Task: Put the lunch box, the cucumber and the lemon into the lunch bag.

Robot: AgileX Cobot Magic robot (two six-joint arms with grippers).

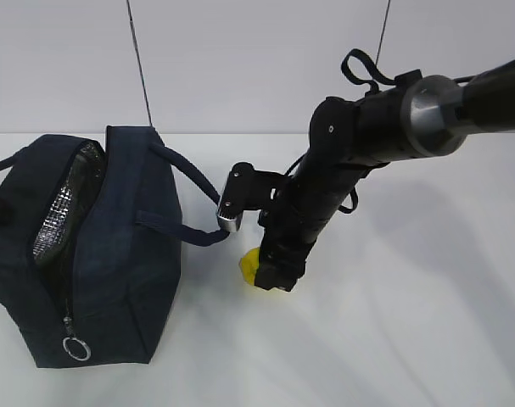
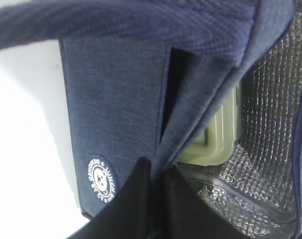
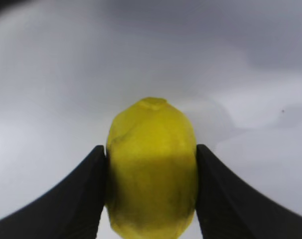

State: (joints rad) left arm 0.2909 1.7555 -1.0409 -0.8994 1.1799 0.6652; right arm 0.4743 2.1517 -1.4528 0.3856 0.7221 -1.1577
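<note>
The navy lunch bag (image 1: 130,254) lies on the left of the white table, its top unzipped and silvery lining showing. In the left wrist view my left gripper (image 2: 156,167) is shut on the fabric rim of the lunch bag (image 2: 116,114). Inside it rests the sage-green lid of the lunch box (image 2: 215,142). Right of the bag, the yellow lemon (image 1: 249,264) sits on the table. My right gripper (image 1: 274,275) reaches down onto it. Both fingers of the right gripper (image 3: 151,162) press the sides of the lemon (image 3: 151,189). The cucumber is hidden.
A looped bag handle (image 1: 189,231) sticks out toward the right arm, close to its wrist camera (image 1: 238,199). The metal zipper ring (image 1: 76,348) hangs at the bag's near end. White table surface (image 1: 393,339) extends to the right and front.
</note>
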